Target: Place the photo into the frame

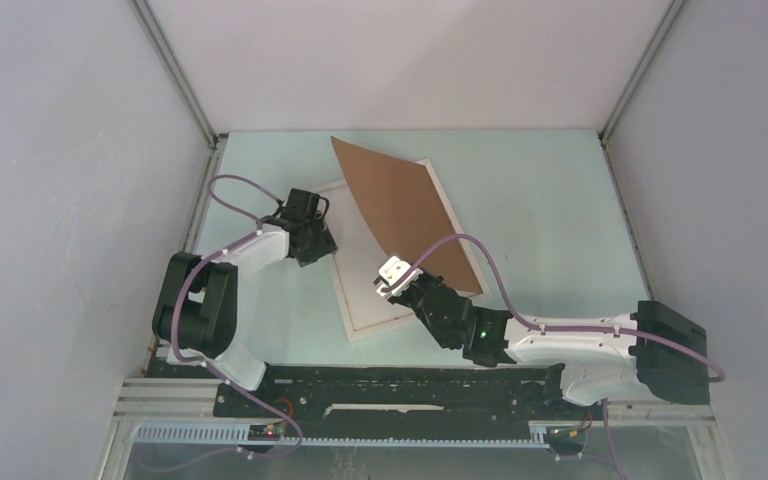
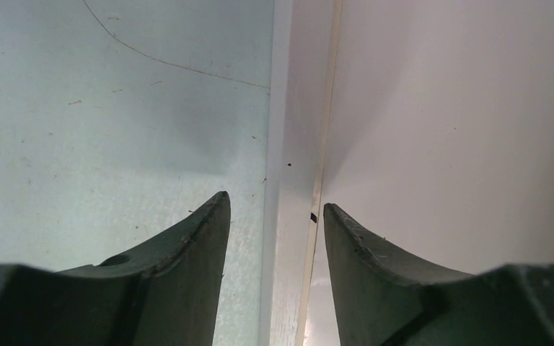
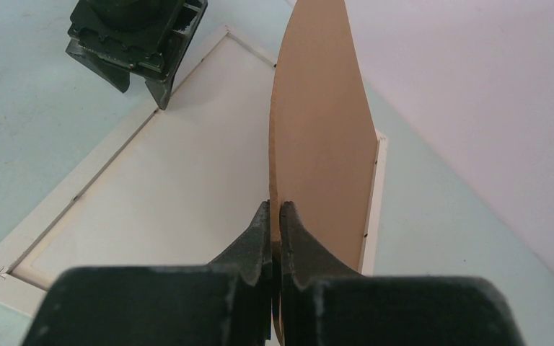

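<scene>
The white frame lies flat on the table. A plain off-white surface fills its opening; no sky or sun print shows, so I cannot tell whether this is the photo. My right gripper is shut on the near edge of the brown backing board, holding it tilted up over the frame's right half. In the right wrist view the fingers pinch the board. My left gripper is open, straddling the frame's left rail, one finger over the table, the other over the opening.
The pale green table is enclosed by grey walls with metal corner posts at the back left and right. The left arm reaches in from the left and the right arm from the lower right. A black rail runs along the near edge.
</scene>
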